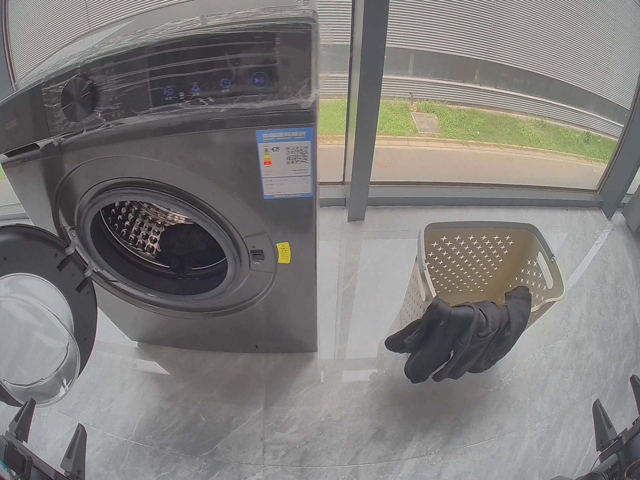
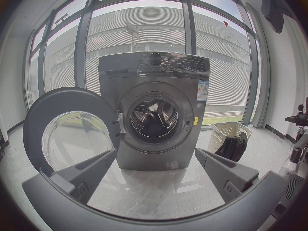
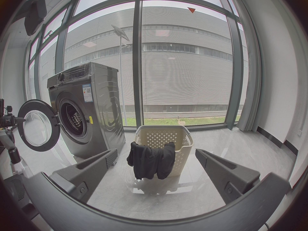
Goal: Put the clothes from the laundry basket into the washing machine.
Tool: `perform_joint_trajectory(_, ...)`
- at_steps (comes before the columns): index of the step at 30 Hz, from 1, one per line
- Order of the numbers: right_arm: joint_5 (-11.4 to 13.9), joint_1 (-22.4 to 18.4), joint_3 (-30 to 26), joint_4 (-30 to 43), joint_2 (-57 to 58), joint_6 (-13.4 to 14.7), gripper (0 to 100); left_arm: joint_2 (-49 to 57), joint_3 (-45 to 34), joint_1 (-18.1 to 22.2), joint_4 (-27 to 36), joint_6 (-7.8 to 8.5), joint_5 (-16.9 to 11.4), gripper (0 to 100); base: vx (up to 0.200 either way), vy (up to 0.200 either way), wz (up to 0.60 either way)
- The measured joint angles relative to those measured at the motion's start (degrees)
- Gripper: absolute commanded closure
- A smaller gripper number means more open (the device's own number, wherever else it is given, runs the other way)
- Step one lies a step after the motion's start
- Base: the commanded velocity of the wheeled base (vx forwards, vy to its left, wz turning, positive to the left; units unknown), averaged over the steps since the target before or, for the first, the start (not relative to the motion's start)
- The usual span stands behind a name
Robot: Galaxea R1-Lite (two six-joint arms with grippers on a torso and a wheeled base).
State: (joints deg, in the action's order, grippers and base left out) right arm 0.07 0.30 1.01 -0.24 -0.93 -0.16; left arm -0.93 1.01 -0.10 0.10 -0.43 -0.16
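My left gripper (image 1: 52, 420) and right gripper (image 1: 617, 398) sit low, well back, both spread wide and empty. A black garment (image 1: 460, 338) drapes over the near rim of the laundry basket (image 1: 467, 255), beside the washing machine (image 1: 293, 301) with its door (image 1: 40, 321) open. I'd take it with the right gripper at the bunched fold on the rim, pinching thick cloth rather than a loose sleeve.

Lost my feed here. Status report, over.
Left gripper, right gripper: jaws open, empty. Black garment draped over laundry basket rim. Washing machine door open; bare floor between.
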Motion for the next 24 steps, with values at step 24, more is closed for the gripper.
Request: perform_joint_trajectory(24, 0.15, -0.30, 0.00, 0.13, 0.00, -0.20, 0, 0.00, 0.00, 0.00, -0.02, 0.10, -0.02, 0, 0.000, -0.200, 0.00)
